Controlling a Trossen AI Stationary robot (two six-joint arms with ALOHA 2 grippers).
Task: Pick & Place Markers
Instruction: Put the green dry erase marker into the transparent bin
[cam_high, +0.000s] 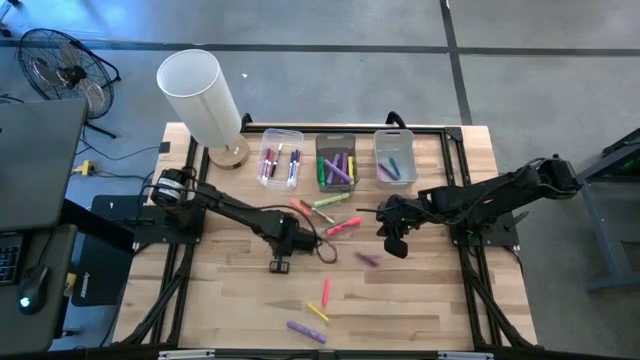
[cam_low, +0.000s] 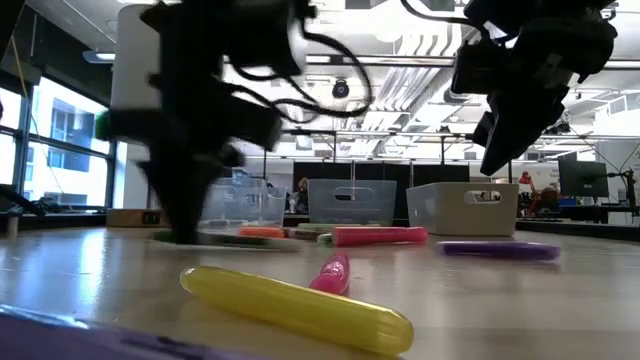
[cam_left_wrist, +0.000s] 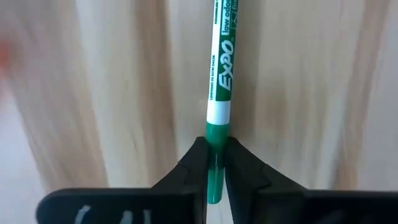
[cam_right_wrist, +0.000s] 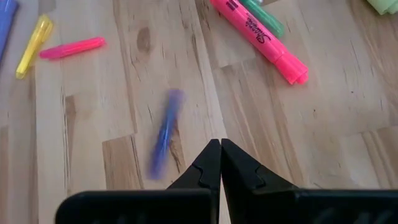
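- Near edge of table (cam_high: 400, 300): purple marker (cam_high: 306, 331), yellow marker (cam_high: 316, 312) and a pink marker (cam_high: 325, 291), loose on the wood.
- Mid table: left gripper (cam_left_wrist: 216, 163) down at the surface, fingers closed on the green cap end of a green marker (cam_left_wrist: 220, 87) lying flat.
- Right gripper (cam_right_wrist: 220, 158) above the table, right of centre, fingers shut, empty; a blurred purple marker (cam_right_wrist: 163, 132) on the wood below it.
- Pink highlighter (cam_right_wrist: 260, 39) and more loose markers mid table.
- Far edge: three clear bins (cam_high: 336, 160) with markers inside.
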